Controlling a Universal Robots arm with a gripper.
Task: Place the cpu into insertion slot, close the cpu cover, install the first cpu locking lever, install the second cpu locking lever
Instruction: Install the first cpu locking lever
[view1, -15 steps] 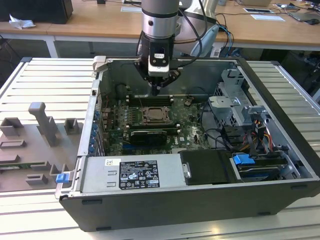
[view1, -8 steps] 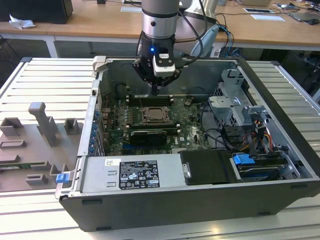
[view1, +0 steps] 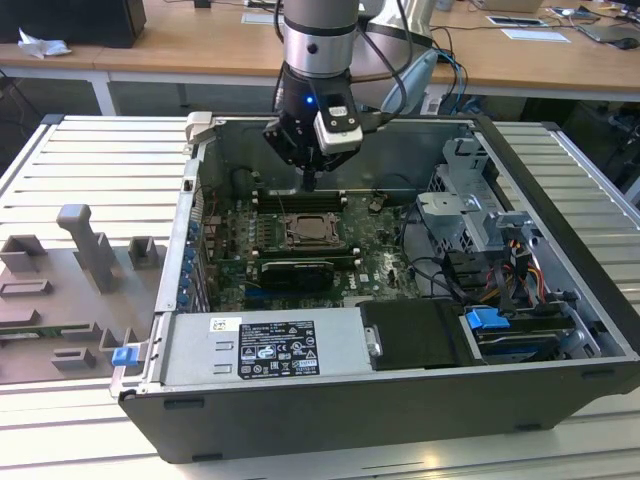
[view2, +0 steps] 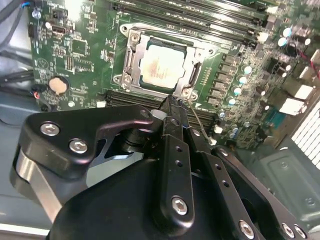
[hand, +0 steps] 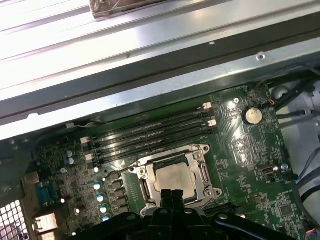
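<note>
Grey plastic fixture blocks (view1: 80, 265) stand at the exterior view's left on the slatted table (view1: 90, 170), beside the open computer case (view1: 330, 410). Moving right, I see the gripper (view1: 310, 184) hanging inside the case above the green motherboard (view1: 375, 265), near the insertion slot (view1: 293, 228). The cpu (view2: 161, 67) lies flat in that slot. Its pale top shows through the window of the cpu cover (view2: 200, 50), which lies down over it. In both wrist views the jaws are pressed together with nothing between them. The chip is apart from them, and the tip sits just beside one corner of the socket. A thin wire lever (view2: 200, 122) runs from that corner alongside the fingers (view2: 172, 150); I cannot tell whether they touch. Farther right are the drive cage (view1: 470, 215) and a blue tab (view1: 487, 320).
</note>
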